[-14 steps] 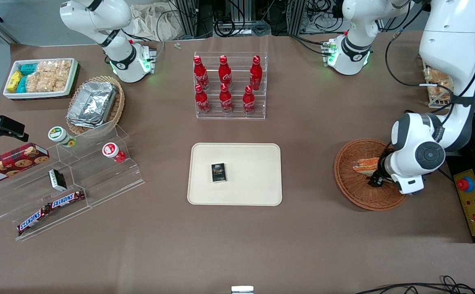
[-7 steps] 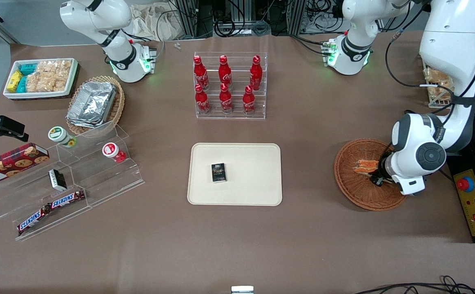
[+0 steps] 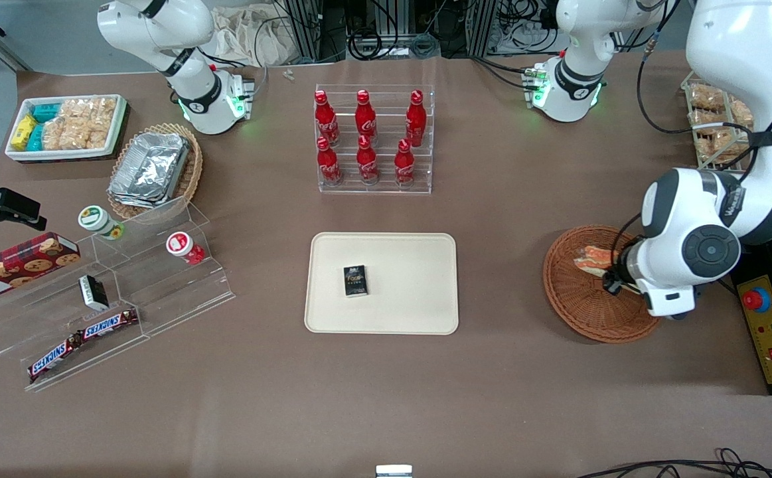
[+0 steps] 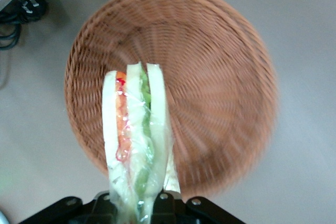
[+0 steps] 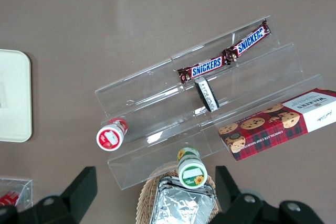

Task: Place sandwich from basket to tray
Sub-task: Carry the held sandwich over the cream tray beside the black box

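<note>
Sandwich (image 4: 137, 135) now lifted in end effector (image 3: 610, 284), above basket (image 4: 220, 77)

— What is the working arm looking like, over by the basket (image 3: 591, 312)?

— White rounded shells are covering it, grey bands are ringing the joints, and a dark round cap is sitting on the wrist. Black cables are running along it. The gripper (image 3: 611, 282), above the basket, is showing black fingers.

— And its base?

— Glowing green.
</note>
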